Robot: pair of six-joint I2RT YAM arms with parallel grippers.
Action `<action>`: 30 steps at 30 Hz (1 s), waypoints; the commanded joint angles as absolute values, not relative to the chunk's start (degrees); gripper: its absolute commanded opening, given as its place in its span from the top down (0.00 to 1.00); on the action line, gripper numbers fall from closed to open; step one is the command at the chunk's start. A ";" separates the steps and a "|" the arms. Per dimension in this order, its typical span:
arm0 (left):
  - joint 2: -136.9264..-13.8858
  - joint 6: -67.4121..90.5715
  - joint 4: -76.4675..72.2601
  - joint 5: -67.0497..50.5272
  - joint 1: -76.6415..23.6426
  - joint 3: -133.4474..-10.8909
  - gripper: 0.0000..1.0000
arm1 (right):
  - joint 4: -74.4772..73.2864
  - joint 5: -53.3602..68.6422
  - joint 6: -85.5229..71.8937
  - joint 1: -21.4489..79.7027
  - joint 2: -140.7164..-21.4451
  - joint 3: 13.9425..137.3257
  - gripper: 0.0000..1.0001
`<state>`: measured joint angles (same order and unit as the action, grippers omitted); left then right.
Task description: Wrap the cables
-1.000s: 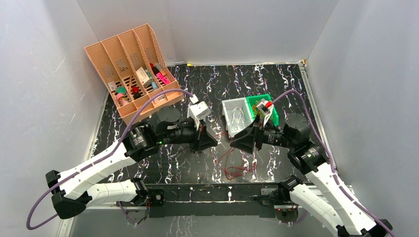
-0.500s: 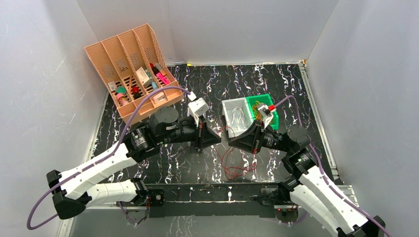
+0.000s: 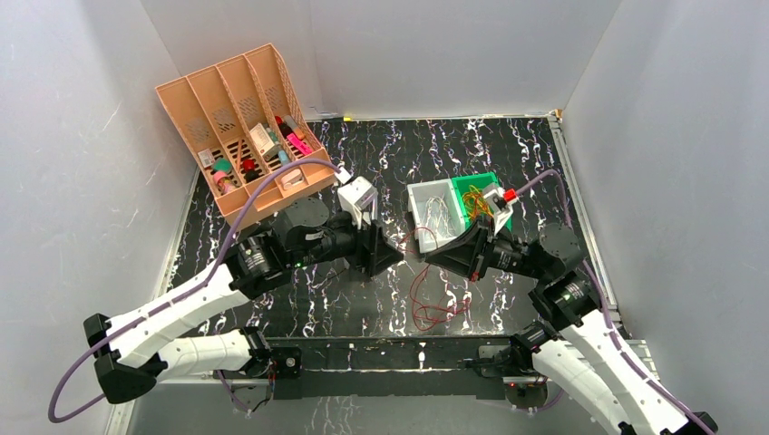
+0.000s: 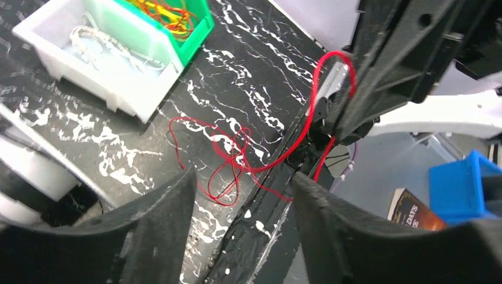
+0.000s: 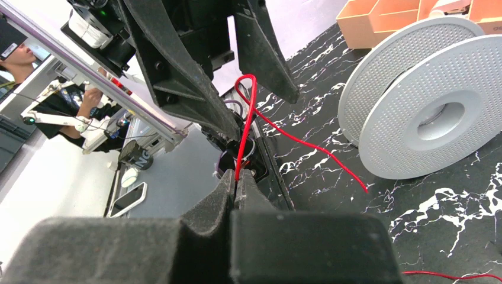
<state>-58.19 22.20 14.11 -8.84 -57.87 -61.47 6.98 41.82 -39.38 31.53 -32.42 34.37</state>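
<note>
Loops of thin red wire (image 3: 435, 311) lay slack on the black table (image 3: 308, 308), close to the front edge between the two arm bases. From that tangle one strand climbed to the right arm (image 3: 512, 258), whose jaws were closed tight on it. Seen from that arm's own camera, the wire came straight up out of the pinch, bent over in a small hairpin and ran down to a loose end in the air. Holding it raised like that seemed meant to lift a working length clear of the heap, so it could be wound without dragging the whole tangle along.

The left arm (image 3: 313, 243) faced it nose to nose, its jaws parted and gripping nothing. The hairpin stood about in line with that gap, though I could not tell whether it touched either side. To my eye the left jaws had just opened to let go of the strand. A white spool (image 5: 414, 77) stood on edge on the table beyond them.

Farther back sat a white bin (image 3: 431, 185) with pale wires in it. Touching it was a green bin (image 3: 479, 178) holding yellow and red ones, likely where finished bundles belonged. A tan desk organiser (image 3: 195, 104) sat in the far left corner, well apart from the work.
</note>
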 commanded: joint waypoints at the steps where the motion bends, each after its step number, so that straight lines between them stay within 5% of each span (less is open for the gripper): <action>1: -54.57 20.67 18.98 -0.04 -58.01 -64.36 0.34 | 0.66 40.21 -34.35 31.64 -34.76 40.90 1.00; 9: -50.05 16.91 27.80 15.04 -58.01 -67.74 0.13 | -8.62 35.93 -31.90 31.64 -43.88 50.97 1.00; 23: -52.54 16.99 40.00 39.68 -58.01 -68.90 0.04 | -12.65 34.82 -45.79 32.73 -59.18 63.48 1.00; 30: -54.41 15.84 38.75 40.29 -56.39 -67.87 0.02 | -7.24 35.21 -54.35 35.87 -62.44 65.83 1.00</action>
<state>-54.54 16.67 38.41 36.62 -57.80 -67.61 -12.71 34.83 -47.94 33.91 -61.23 61.43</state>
